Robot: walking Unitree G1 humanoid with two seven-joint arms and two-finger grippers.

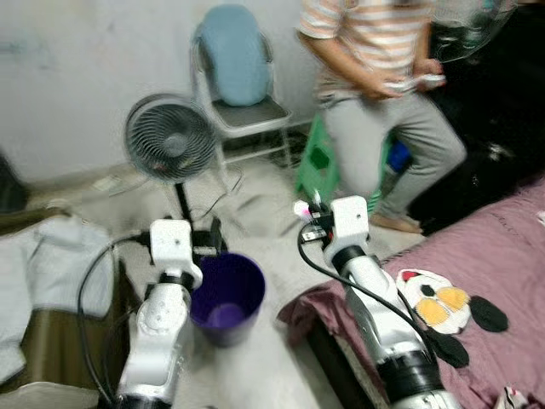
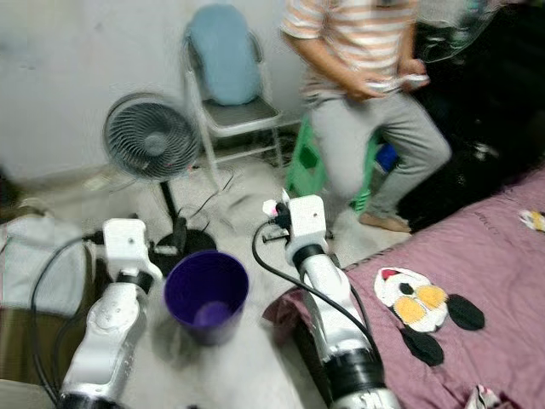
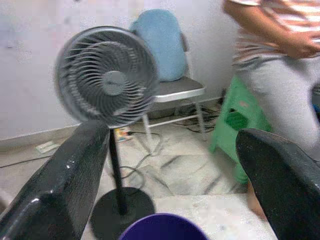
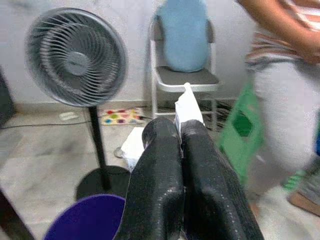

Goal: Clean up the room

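A purple bin (image 1: 226, 296) stands on the floor between my two arms. My right gripper (image 4: 181, 131) is shut on a small white scrap of paper (image 4: 188, 106), which sticks out past the fingertips. In the left eye view that gripper (image 1: 311, 215) hangs above and to the right of the bin, near the bed's corner. My left gripper (image 3: 172, 134) is open with nothing between its fingers (image 3: 65, 185), and it sits just behind the bin's left rim (image 1: 210, 241). On the bed cover is a white, yellow and black cartoon design (image 1: 438, 307).
A standing fan (image 1: 170, 141) with its cable is behind the bin. Further back are a folding chair with a blue cushion (image 1: 234, 60) and a green stool (image 1: 319, 158). A person (image 1: 375, 51) sits on the stool. The maroon bed (image 1: 502, 247) is on the right, pale cloth (image 1: 43, 273) on the left.
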